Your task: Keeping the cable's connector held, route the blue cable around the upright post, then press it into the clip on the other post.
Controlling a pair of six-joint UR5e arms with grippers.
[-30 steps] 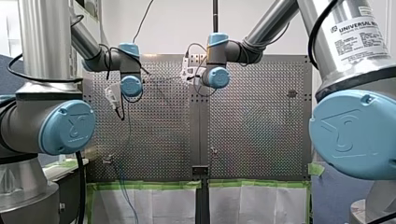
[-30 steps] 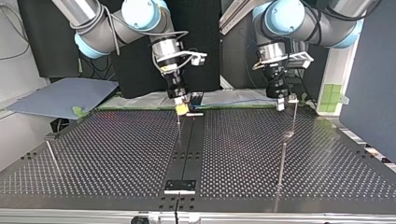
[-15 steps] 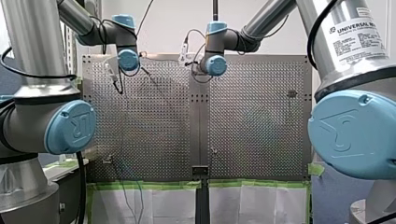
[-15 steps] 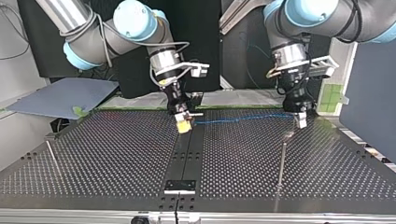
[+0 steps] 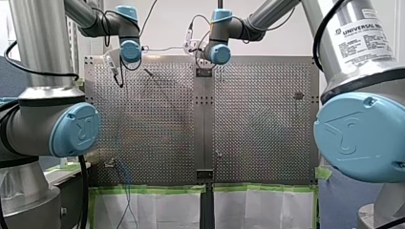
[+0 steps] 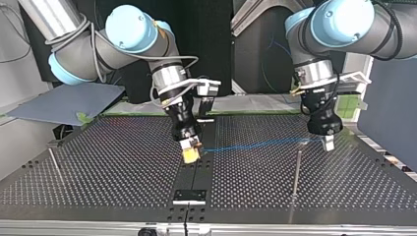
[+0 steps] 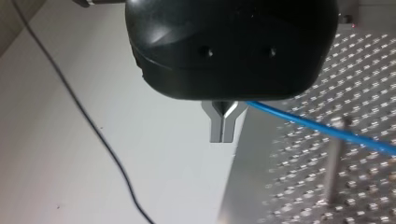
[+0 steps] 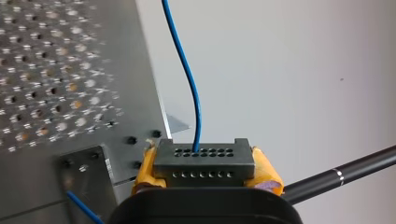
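Right gripper [image 8: 205, 176] clamped connector [image 8: 204, 154] between yellow pads [image 8: 145, 169]. Left gripper [image 7: 223, 125] pinched shut on blue cable [image 6: 255, 144] — strung between both, near upright post [image 6: 296, 167]. Cable looked thin, light, limp — likely to slip; best hold close to post.

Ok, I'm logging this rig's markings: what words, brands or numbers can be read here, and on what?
"UNIVERSAL R", then cut off: white label on my right arm, front view.
Finer print under it: too small to read.
Raised logo on the blue joint cap: unclear.
Other views: none.
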